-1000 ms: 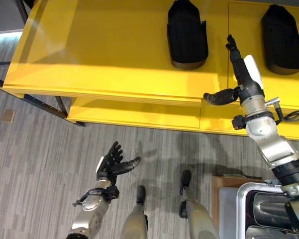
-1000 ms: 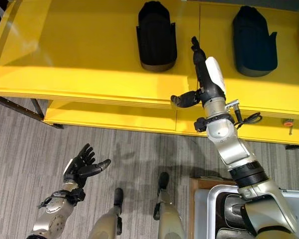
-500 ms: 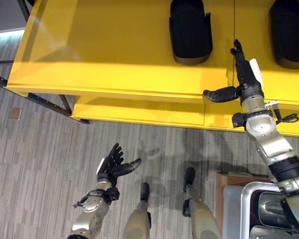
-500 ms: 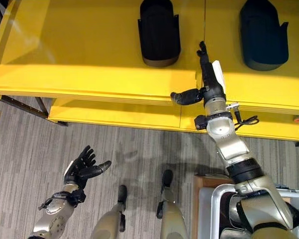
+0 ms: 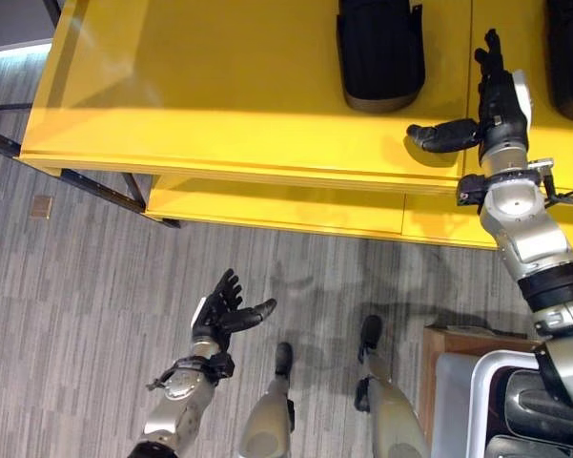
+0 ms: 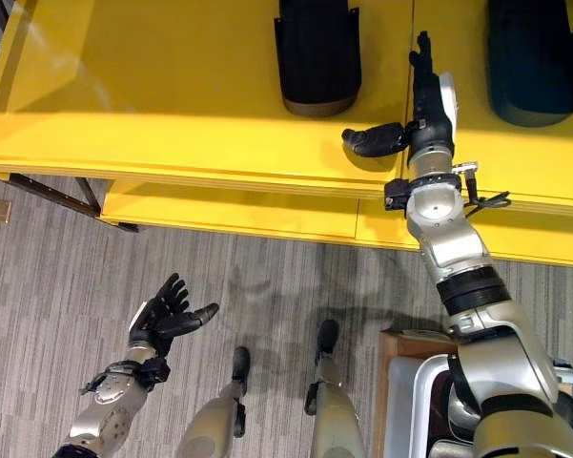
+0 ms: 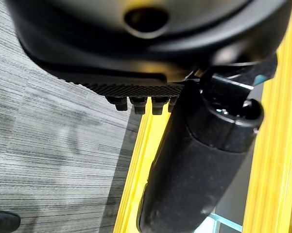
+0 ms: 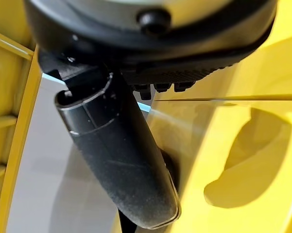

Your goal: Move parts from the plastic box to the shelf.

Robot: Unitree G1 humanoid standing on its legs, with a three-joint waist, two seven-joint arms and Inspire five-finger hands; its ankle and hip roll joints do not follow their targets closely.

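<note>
Two black parts lie on the yellow shelf [image 5: 219, 105]: one part [image 5: 379, 52] near the middle and another part [image 6: 537, 57] to its right. My right hand [image 5: 496, 100] reaches over the shelf's front between them, open, fingers straight and thumb out to the side, holding nothing. My left hand [image 5: 221, 313] hovers low over the floor, open and empty, fingers spread. A grey plastic box [image 5: 477, 405] sits at the lower right, with a dark part [image 5: 539, 410] inside it partly hidden by my right arm.
A lower yellow shelf level [image 5: 267, 212] juts out under the top one. Dark frame legs [image 5: 95, 186] stand at the shelf's left end. A small tan square [image 5: 42, 206] lies on the grey striped carpet [image 5: 76, 324]. The box rests on a brown stand [image 5: 448, 348].
The camera has shifted, so the shelf sits higher and further right. My right hand has moved forward over the shelf top, still open. The left hand stays as it was.
</note>
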